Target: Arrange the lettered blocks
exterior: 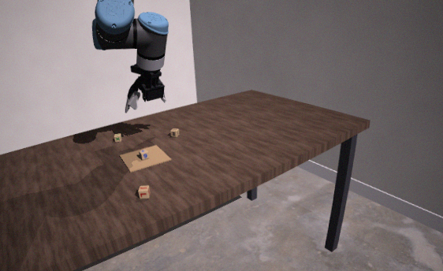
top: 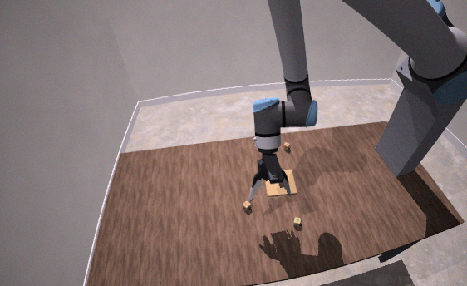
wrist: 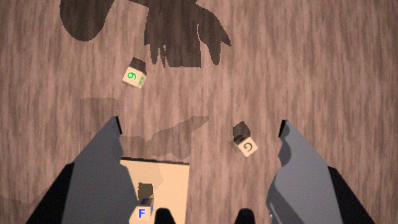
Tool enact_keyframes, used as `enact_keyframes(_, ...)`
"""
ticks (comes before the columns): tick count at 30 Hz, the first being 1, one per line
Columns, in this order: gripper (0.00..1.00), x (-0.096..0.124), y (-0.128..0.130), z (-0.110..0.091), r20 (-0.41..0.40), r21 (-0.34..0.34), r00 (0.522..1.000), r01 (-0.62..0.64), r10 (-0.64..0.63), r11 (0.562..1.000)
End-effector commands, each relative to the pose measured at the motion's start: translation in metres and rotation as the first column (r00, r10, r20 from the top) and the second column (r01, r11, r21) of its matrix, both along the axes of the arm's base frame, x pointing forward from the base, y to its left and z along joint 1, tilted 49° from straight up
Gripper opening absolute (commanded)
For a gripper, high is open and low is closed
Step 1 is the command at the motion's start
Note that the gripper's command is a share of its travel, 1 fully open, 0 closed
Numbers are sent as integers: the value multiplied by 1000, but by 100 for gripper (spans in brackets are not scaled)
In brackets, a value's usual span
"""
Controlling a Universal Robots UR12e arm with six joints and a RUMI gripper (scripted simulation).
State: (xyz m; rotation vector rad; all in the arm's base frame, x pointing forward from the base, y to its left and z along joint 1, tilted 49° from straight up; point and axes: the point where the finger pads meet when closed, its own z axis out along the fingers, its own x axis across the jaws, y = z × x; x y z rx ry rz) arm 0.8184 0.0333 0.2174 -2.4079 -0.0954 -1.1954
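My gripper [top: 270,197] [exterior: 146,106] [wrist: 200,119] is open and empty, high above the table. A block with a dark G on top [top: 247,205] [exterior: 174,132] [wrist: 247,146] lies below, between the fingers in the wrist view, nearer the right one; its G is turned. A block with a blue F on top [exterior: 143,154] [wrist: 142,213] sits on the tan mat [top: 292,179] [exterior: 160,155] [wrist: 175,190]; the top view does not show it. A block with red marks [top: 287,145] [exterior: 143,192] lies off the mat; its top letter is unclear.
A block with a green 6 or 9 on top [top: 297,220] [exterior: 117,138] [wrist: 132,76] lies off the mat, at the upper left in the wrist view. The robot's pedestal [top: 410,125] stands at the table's right end in the top view.
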Motion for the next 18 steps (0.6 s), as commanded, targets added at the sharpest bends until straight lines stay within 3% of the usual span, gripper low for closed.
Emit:
enact_keyframes(1, 100, 28, -31, 29, -20, 3, 1000, -15, 15, 1000)
enact_keyframes(2, 100, 28, -31, 29, -20, 3, 1000, -15, 15, 1000)
enact_keyframes(5, 100, 41, -54, 57, -19, 4, 1000, -14, 14, 1000)
enact_keyframes(9, 100, 46, -63, 69, -19, 4, 1000, -14, 14, 1000)
enact_keyframes(18, 100, 47, -62, 67, -23, 6, 1000, -16, 16, 1000)
